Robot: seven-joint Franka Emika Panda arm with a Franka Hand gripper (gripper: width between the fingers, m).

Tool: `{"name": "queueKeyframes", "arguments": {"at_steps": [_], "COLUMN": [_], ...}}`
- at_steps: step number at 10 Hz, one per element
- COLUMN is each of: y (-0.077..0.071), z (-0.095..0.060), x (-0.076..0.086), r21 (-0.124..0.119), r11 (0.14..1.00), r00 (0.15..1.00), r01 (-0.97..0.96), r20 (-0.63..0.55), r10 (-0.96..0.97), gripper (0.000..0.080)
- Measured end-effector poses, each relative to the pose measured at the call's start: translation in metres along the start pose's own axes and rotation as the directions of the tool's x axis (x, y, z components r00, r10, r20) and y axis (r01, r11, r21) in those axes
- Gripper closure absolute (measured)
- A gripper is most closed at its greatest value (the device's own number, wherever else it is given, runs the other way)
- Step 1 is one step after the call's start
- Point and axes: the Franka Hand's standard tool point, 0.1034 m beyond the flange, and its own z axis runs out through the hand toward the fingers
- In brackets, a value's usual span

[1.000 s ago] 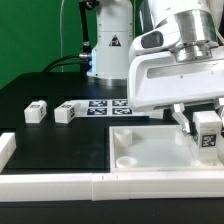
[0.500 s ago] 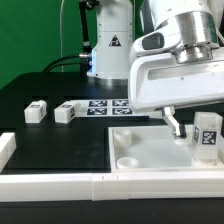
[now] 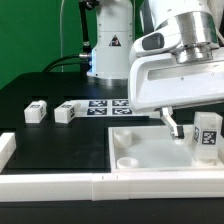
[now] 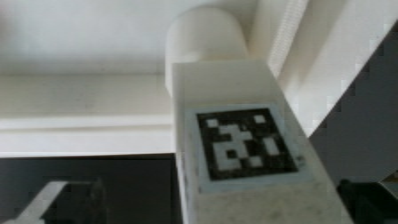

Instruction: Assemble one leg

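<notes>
The leg [image 3: 207, 134], a small white peg with a square tag, stands upright at the corner of the white tray-like part [image 3: 145, 152] on the exterior view's right. My gripper [image 3: 196, 128] is around it. One finger [image 3: 173, 124] stands apart from the leg with a gap between; the other finger is hidden. In the wrist view the leg [image 4: 240, 140] fills the middle, tag facing the camera, and my gripper [image 4: 222, 212] straddles it with dark fingers [image 4: 50, 200] clear of its sides. The gripper is open.
Two more legs [image 3: 36, 111] [image 3: 66, 112] lie on the black table at the exterior view's left. The marker board [image 3: 107, 106] lies behind them. White rails [image 3: 60, 186] run along the front, and a white block [image 3: 5, 150] sits at the left edge.
The visible finger has moved away from the leg, so the jaws have opened. The leg stays upright in the tray corner.
</notes>
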Motion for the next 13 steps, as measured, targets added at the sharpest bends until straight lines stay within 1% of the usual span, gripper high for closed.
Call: {"name": "queueKeyframes", "arguments": {"at_steps": [2, 5, 6, 7, 8, 9, 10, 11, 13], "y": [0.000, -0.006, -0.008, -0.008, -0.009, -0.012, -0.005, -0.003, -0.002], "z": [0.000, -0.009, -0.008, -0.008, -0.006, -0.006, -0.006, -0.006, -0.012], "x": [0.000, 0.009, 0.005, 0.007, 0.004, 0.000, 0.007, 0.002, -0.002], "r21": [0.000, 0.002, 0.010, 0.009, 0.014, 0.038, 0.037, 0.040, 0.049], "r11": [1.000, 1.000, 1.000, 1.000, 1.000, 0.999, 0.999, 0.998, 0.995], "r00": [1.000, 1.000, 1.000, 1.000, 0.999, 0.985, 0.977, 0.952, 0.883], "r01": [0.000, -0.009, -0.009, -0.009, -0.010, -0.015, -0.024, -0.050, -0.086], "r20": [0.000, -0.010, 0.030, 0.026, 0.050, 0.175, 0.214, 0.305, 0.467], "r10": [0.000, 0.009, 0.009, 0.009, 0.009, 0.008, 0.016, 0.035, 0.053], "gripper": [0.0151, 0.0151, 0.0151, 0.0151, 0.0151, 0.0151, 0.0151, 0.0151, 0.0151]}}
